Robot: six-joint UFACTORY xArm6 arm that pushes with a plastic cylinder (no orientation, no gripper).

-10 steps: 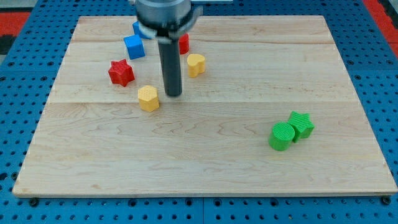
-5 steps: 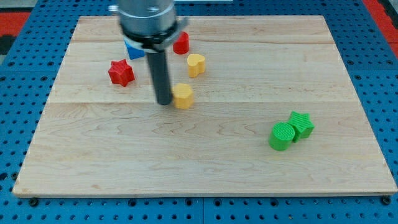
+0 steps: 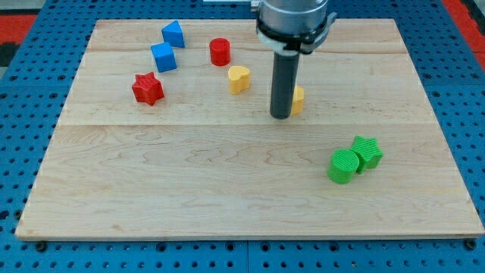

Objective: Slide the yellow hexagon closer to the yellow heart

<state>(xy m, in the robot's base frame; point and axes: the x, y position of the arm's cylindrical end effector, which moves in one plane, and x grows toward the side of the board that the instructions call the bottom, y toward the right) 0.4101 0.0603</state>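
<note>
The yellow hexagon lies right of the board's middle, mostly hidden behind my rod. My tip rests on the board touching the hexagon's left side. The yellow heart lies to the upper left of my tip, a short gap away from the hexagon.
A red cylinder sits above the heart. Two blue blocks and a red star lie at the upper left. A green cylinder and a green star touch at the lower right. The wooden board lies on a blue pegboard.
My tip swung round to the hexagon's left side and pushed it right, from left of the heart, past below it, to the heart's right.
</note>
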